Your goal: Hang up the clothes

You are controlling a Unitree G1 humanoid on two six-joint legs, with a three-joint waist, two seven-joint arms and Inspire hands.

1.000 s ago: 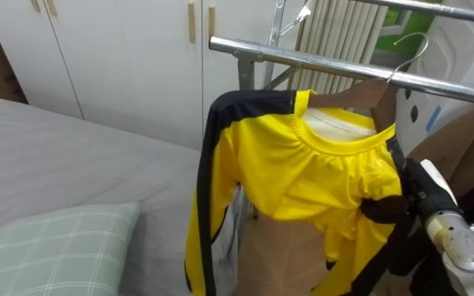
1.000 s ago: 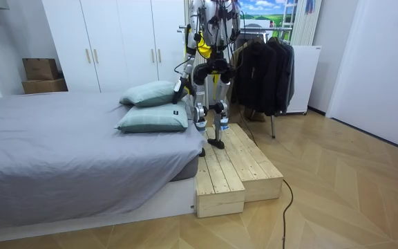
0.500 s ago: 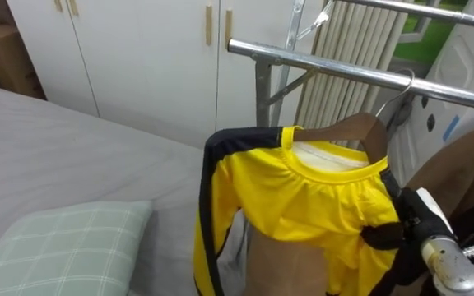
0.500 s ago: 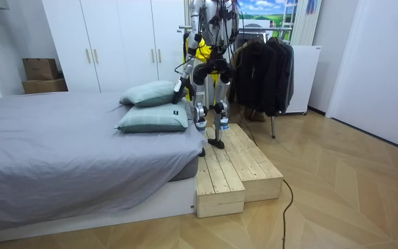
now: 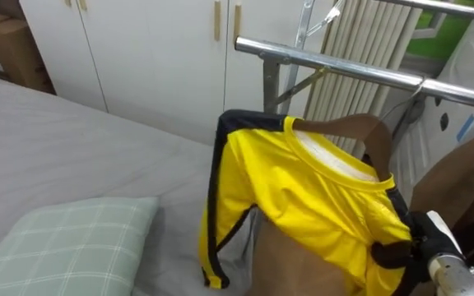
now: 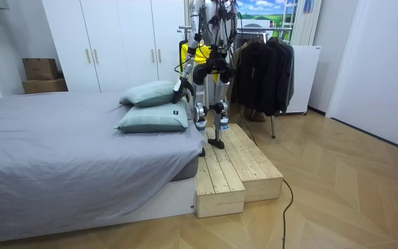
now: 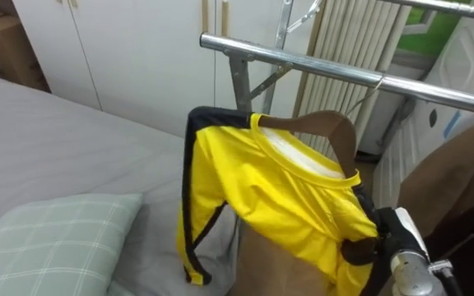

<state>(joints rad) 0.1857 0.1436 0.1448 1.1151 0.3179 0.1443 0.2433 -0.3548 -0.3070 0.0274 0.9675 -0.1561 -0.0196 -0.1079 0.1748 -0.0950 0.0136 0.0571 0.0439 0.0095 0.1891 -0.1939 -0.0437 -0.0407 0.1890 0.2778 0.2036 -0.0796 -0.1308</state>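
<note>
A yellow shirt (image 5: 303, 193) with black trim hangs on a brown wooden hanger (image 5: 360, 131), tilted down towards the right. The hanger's wire hook (image 5: 408, 92) reaches up to the metal rail (image 5: 360, 70); whether it sits over the rail I cannot tell. My right hand (image 5: 425, 242) is at the lower right, its dark fingers curled round the shirt's lower shoulder. In the room view I stand on a wooden platform (image 6: 235, 166) facing the rack, and my left hand (image 6: 179, 88) hangs low beside the bed.
A grey bed (image 5: 72, 156) with a checked pillow (image 5: 64, 242) lies to my left. White wardrobe doors (image 5: 155, 49) and a radiator (image 5: 360, 37) stand behind the rail. Brown and dark garments (image 5: 459, 173) hang at the right.
The view has shifted a little. My right hand has sunk lower and the shirt's right shoulder has tipped down with it; the hook stays by the rail.
</note>
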